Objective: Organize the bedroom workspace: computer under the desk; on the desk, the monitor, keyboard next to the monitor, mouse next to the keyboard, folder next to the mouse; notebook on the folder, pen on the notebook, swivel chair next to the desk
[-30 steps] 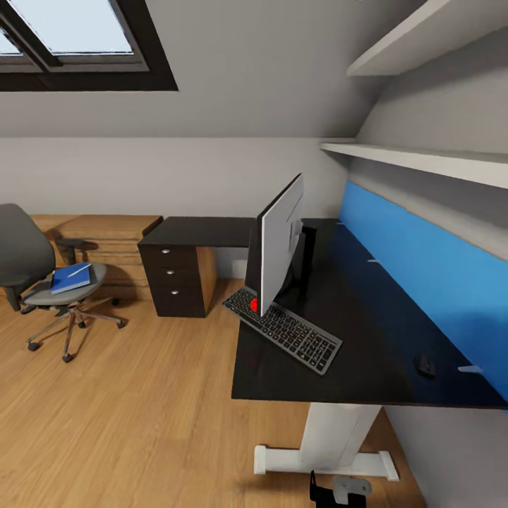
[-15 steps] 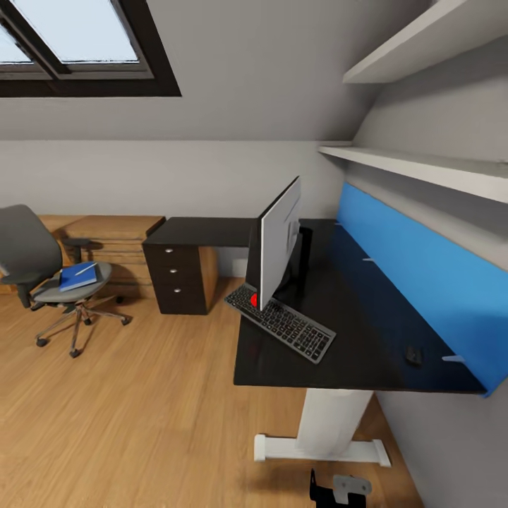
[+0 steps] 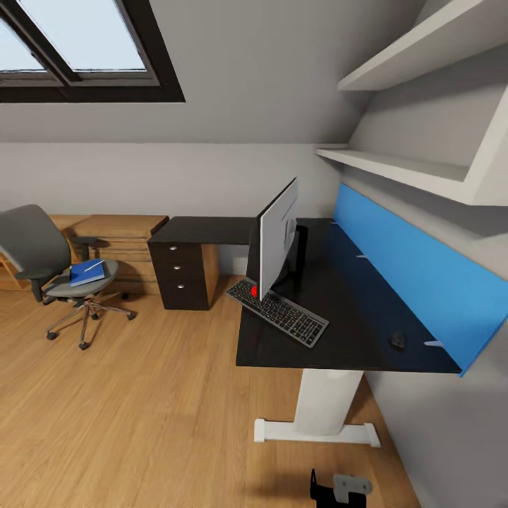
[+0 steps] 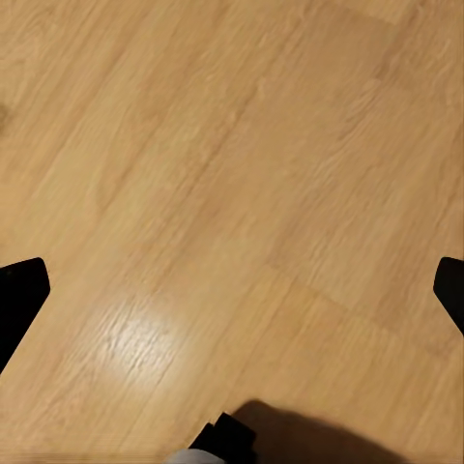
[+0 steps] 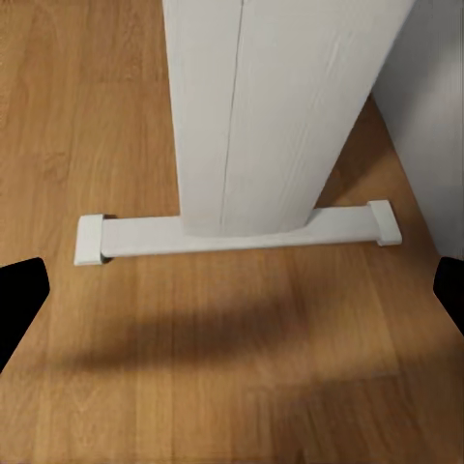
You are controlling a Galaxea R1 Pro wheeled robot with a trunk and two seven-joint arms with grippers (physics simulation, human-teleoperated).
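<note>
View has pulled back; camera moved, things unmoved. Folder (image 3: 87,272) with pen (image 3: 94,266) on swivel chair (image 3: 49,268), well apart from desk (image 3: 353,321). Left gripper (image 4: 232,290) and right gripper (image 5: 232,290) spread apart, empty. Folder pickup seemingly next.

Keyboard (image 3: 278,311) before monitor (image 3: 276,236) on desk (image 3: 353,310).

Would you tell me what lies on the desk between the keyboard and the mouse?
Nothing: in the head view the glossy black desk top is bare between the keyboard and the mouse.
</note>
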